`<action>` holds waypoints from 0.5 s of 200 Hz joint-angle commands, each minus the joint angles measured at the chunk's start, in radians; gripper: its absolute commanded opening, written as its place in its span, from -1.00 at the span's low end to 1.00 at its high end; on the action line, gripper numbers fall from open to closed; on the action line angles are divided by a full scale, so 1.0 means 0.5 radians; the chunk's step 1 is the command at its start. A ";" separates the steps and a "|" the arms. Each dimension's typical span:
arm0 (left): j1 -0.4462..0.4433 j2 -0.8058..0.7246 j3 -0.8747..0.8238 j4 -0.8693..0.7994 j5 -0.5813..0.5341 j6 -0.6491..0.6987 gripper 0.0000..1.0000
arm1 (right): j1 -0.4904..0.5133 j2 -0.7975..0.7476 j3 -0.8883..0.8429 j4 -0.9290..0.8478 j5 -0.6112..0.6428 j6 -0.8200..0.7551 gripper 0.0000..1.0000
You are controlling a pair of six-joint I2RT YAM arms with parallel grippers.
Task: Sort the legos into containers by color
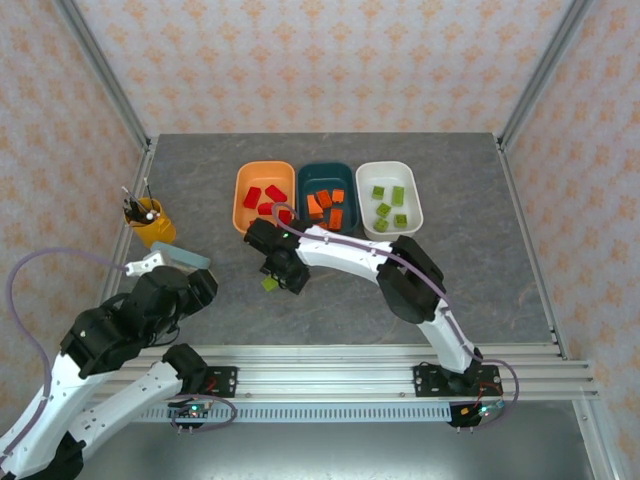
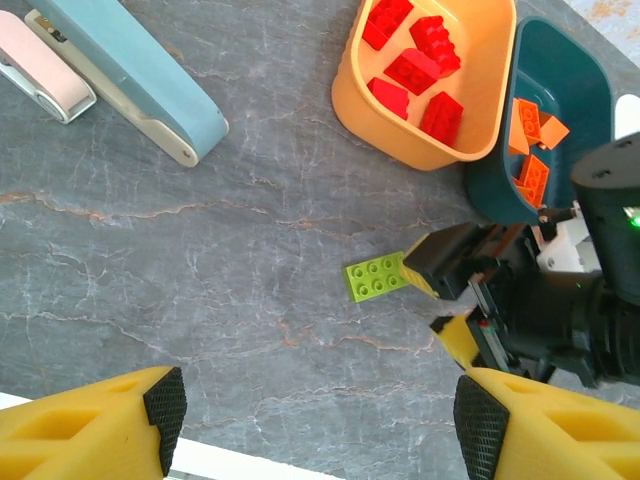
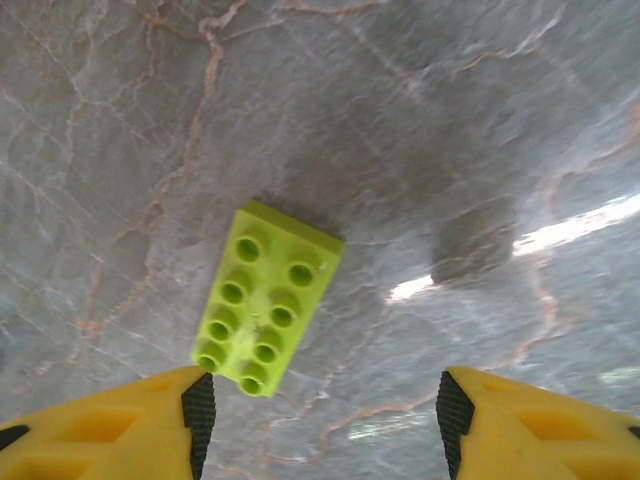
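One small light-green plastic lego brick (image 3: 265,300) lies flat on the grey marbled table (image 3: 450,120), near the orange plastic tub (image 1: 238,200). The right gripper (image 3: 320,405) hovers over it, jaws apart, holding nothing. The brick looks light, rigid and slick, so pinching its long sides seems best

A grey, marble-veined desk (image 1: 480,270) stands inside walls (image 1: 330,60) of peach floral wallpaper, with metal posts (image 1: 105,75) at 10 and 2 o'clock and rails (image 1: 330,365) at 6.
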 commanded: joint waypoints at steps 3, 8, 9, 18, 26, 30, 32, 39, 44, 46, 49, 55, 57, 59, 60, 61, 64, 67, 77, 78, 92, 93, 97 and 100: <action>-0.009 -0.049 -0.011 -0.088 -0.005 0.021 0.48 | 0.009 0.084 0.158 -0.002 0.046 0.229 0.21; -0.011 -0.054 -0.013 -0.090 -0.002 0.021 0.48 | 0.009 0.102 0.188 -0.014 0.047 0.242 0.20; -0.010 -0.055 -0.012 -0.091 -0.002 0.020 0.48 | 0.009 0.106 0.193 -0.017 0.044 0.244 0.20; -0.012 -0.059 -0.010 -0.094 0.004 0.021 0.48 | 0.009 0.144 0.235 -0.050 0.024 0.286 0.17; -0.011 -0.061 -0.010 -0.094 0.010 0.021 0.48 | 0.009 0.174 0.249 -0.061 -0.013 0.332 0.15; -0.009 -0.064 -0.010 -0.093 0.012 0.021 0.48 | 0.009 0.189 0.245 -0.058 -0.036 0.356 0.14; -0.009 -0.065 -0.005 -0.094 0.013 0.021 0.48 | 0.007 0.194 0.245 -0.056 -0.046 0.368 0.14; -0.012 -0.068 -0.004 -0.095 0.015 0.018 0.48 | 0.011 0.213 0.242 -0.048 -0.076 0.406 0.13; -0.011 -0.071 0.001 -0.097 0.014 0.018 0.48 | 0.011 0.226 0.239 -0.045 -0.094 0.430 0.12; -0.011 -0.071 0.002 -0.097 0.012 0.018 0.48 | 0.012 0.231 0.238 -0.043 -0.097 0.440 0.12; -0.012 -0.071 0.007 -0.099 0.011 0.018 0.48 | 0.015 0.237 0.238 -0.040 -0.107 0.454 0.11; -0.011 -0.074 0.011 -0.100 0.006 0.020 0.48 | 0.015 0.248 0.245 -0.036 -0.112 0.475 0.11; -0.010 -0.074 0.013 -0.103 0.005 0.021 0.48 | 0.014 0.252 0.246 -0.036 -0.114 0.485 0.10; -0.009 -0.074 0.016 -0.102 0.005 0.021 0.48 | 0.014 0.255 0.247 -0.033 -0.115 0.491 0.10; -0.009 -0.075 0.015 -0.104 0.003 0.021 0.48 | 0.015 0.256 0.249 -0.036 -0.115 0.496 0.10; -0.010 -0.075 0.018 -0.105 0.002 0.021 0.48 | 0.015 0.256 0.250 -0.036 -0.115 0.498 0.10; -0.009 -0.074 0.020 -0.108 -0.001 0.021 0.48 | 0.015 0.261 0.254 -0.036 -0.113 0.509 0.10; -0.011 -0.074 0.021 -0.111 -0.002 0.021 0.48 | 0.014 0.267 0.259 -0.038 -0.112 0.517 0.09; -0.011 -0.079 0.021 -0.111 -0.004 0.018 0.48 | 0.014 0.279 0.278 -0.049 -0.106 0.552 0.08; -0.011 -0.079 0.021 -0.112 -0.005 0.018 0.48 | 0.014 0.280 0.279 -0.050 -0.106 0.556 0.08; -0.009 -0.086 0.015 -0.109 0.000 0.015 0.48 | 0.014 0.302 0.313 -0.065 -0.099 0.592 0.05; -0.010 -0.088 0.015 -0.109 0.001 0.015 0.48 | 0.013 0.304 0.314 -0.066 -0.098 0.594 0.04; -0.011 -0.088 0.014 -0.107 0.000 0.012 0.48 | 0.015 0.311 0.324 -0.071 -0.097 0.603 0.04; -0.011 -0.089 0.014 -0.106 -0.001 0.011 0.48 | 0.014 0.319 0.331 -0.075 -0.097 0.609 0.03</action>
